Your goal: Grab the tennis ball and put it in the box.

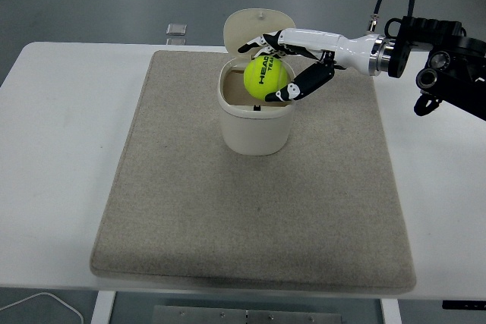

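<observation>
The yellow-green tennis ball (265,79) is in my right hand (275,70), right over the mouth of the cream box (254,127). The fingers (257,43) arch over the top of the ball and the thumb (292,90) presses its lower right side. The ball's lower part sits about level with the box rim. The box stands on the far middle of the beige mat (250,218), with its round lid (254,26) flipped up behind it. The right arm comes in from the right edge. The left arm is out of view.
The mat covers most of the white table (61,172). A small grey square object (176,29) lies at the table's far edge, left of the lid. A white cable (38,305) shows at the bottom left below the table.
</observation>
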Motion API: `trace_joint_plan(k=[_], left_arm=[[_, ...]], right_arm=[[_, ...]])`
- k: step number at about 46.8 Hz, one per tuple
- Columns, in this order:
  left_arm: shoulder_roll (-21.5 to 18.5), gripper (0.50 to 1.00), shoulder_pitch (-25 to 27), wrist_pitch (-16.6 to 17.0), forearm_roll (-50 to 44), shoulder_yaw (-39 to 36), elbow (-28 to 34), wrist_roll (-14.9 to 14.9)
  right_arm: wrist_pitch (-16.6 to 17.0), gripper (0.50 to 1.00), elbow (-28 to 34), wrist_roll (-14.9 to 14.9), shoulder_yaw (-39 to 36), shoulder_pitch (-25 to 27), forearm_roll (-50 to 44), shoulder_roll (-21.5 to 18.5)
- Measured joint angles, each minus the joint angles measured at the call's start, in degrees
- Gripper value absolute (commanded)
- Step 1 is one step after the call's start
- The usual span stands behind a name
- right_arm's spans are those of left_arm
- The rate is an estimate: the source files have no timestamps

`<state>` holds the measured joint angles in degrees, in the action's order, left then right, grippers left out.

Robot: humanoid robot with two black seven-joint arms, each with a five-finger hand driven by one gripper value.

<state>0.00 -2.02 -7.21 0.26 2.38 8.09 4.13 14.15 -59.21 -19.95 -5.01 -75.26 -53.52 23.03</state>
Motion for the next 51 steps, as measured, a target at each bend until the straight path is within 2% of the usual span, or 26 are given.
trace_joint_plan(k=[20,34,41,51], left_arm=[[0.00,0.996,0.00,0.06,0.00,0.00,0.00,0.00],[0.00,0.996,0.00,0.03,0.00,-0.01,0.00,0.00],[0.00,0.996,0.01,0.00,0.00,-0.01,0.00,0.01],[0.00,0.996,0.00,0.00,0.00,0.00,0.00,0.00]], right_arm=[[0.81,0.909,0.42,0.00,0.00,-0.03,0.27,-0.06],[9.36,0.909,0.10,-0.02,-0.54,-3.25,3.81,3.72],[15.63,0.909,-0.51,-0.02,-0.55,-4.08,7.07,7.10],[17.79,0.911,-2.25,-0.01,-0.56,-3.57,7.36,12.71]])
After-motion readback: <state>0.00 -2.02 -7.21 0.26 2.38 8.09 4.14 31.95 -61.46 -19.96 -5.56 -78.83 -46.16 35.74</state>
